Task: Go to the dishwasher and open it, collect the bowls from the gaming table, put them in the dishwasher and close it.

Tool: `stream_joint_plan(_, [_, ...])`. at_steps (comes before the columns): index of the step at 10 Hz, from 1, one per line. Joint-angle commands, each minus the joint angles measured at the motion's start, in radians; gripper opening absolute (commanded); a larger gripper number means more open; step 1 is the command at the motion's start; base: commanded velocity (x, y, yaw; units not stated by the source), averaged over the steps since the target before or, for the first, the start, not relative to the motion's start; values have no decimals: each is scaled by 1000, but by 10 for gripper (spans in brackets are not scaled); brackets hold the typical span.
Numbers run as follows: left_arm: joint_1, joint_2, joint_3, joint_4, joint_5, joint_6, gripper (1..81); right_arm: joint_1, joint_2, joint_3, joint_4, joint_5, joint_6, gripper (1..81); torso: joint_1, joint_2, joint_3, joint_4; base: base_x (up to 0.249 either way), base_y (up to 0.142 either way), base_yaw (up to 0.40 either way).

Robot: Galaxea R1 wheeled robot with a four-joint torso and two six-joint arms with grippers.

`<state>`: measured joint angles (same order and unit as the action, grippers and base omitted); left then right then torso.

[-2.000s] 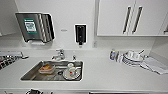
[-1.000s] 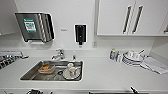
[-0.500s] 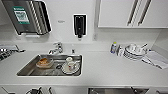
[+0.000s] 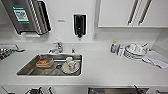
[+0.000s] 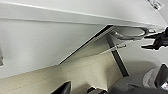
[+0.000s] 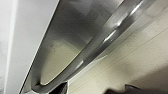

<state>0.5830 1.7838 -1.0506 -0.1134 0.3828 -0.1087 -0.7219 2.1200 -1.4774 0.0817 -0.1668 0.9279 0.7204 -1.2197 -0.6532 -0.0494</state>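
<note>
Jaw state cannot be told for either gripper: the right wrist view looks along a steel bar handle (image 6: 105, 42) on a brushed steel-grey front, very close, and only dark fingertips show at the bottom edge.

Compared with two seconds ago, the whole head view has shifted; the sink (image 4: 27, 68) and the soap dispenser (image 4: 80, 25) appear larger and the counter edge sits higher, so the camera has moved in toward the counter (image 4: 107, 67), not the things.

That suggests the robot is closing on the dishwasher (image 4: 117, 90), whose steel top edge shows just under the counter, right of the sink.

Counts: one sink, one tap (image 4: 58, 47), one dispenser, one paper-towel holder (image 4: 27, 16), two long cabinet handles (image 4: 133, 11). The stacked dishes (image 4: 133, 51) are too blurred to count.
</note>
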Motion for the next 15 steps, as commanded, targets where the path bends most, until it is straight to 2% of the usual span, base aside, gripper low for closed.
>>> stream_joint_plan(1, [-97, -33, 18, -14, 27, 0, 811, 155, -56, -24, 39, -11, 3, 811, 0, 0, 0, 0, 0, 0, 0])
stream_joint_plan(5, [-140, -7, 53, -11, 12, 15, 811, 155, -24, -67, 47, -13, 2, 811, 0, 0, 0, 0, 0, 0, 0])
stream_joint_plan(7, [-145, 5, 99, -9, -80, 49, 811, 152, -12, -75, 47, -13, 2, 811, 0, 0, 0, 0, 0, 0, 0])
stream_joint_plan(8, [-145, 16, 109, -8, -91, 49, 811, 150, -10, -75, 47, -13, 2, 811, 0, 0, 0, 0, 0, 0, 0])
stream_joint_plan(11, [-145, 40, 122, -9, -91, 49, 811, 155, 22, -101, 47, -22, 3, 811, 0, 0, 0, 0, 0, 0, 0])
stream_joint_plan(15, [-143, 19, 127, -9, -90, 49, 811, 129, 137, -257, 66, -30, 2, 811, 0, 0, 0, 0, 0, 0, 0])
